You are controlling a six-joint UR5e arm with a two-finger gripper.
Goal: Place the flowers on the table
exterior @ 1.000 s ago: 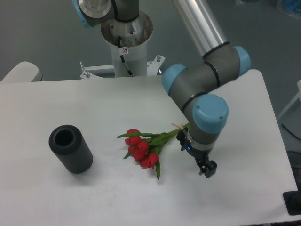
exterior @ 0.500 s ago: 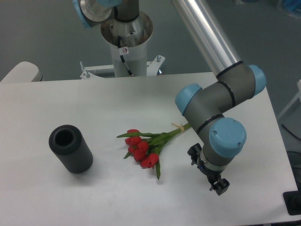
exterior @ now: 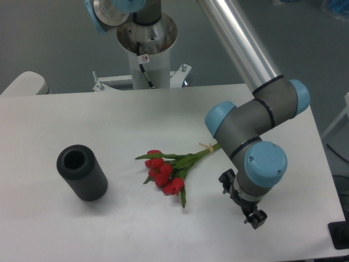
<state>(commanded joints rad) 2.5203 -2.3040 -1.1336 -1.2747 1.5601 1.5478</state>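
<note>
Now that the arm has swung away from the bunch, the flowers (exterior: 168, 170) are lying flat on the bench (exterior: 109, 120) on their own, with nothing touching them. Red heads point toward the lower left, the green stems with the light tie run up and right toward the arm's elbow joint, and they sit roughly mid-bench.

Compared with a second ago, the gripper (exterior: 255, 218) has slid off to the right and a bit toward the front edge. Back then it was right next to the stem end of the bunch; now it's clearly apart from it, off to the right of the blooms. The move between the last half second and now is tiny, so it looks like it's slowing or settling. The flowers haven't budged across any of the shots, same spot, same angle.

As for the gripper itself, it's small and dark under the blue wrist cap and I honestly can't tell whether the fingers are spread or pressed together. It's holding nothing that I can see, though.

That dark grey cylinder (exterior: 82, 172) sits off to the left, standing upright with its open end up, well apart from the flowers and untouched.

My read: the placing is basically done and the arm is just backing off.
</note>
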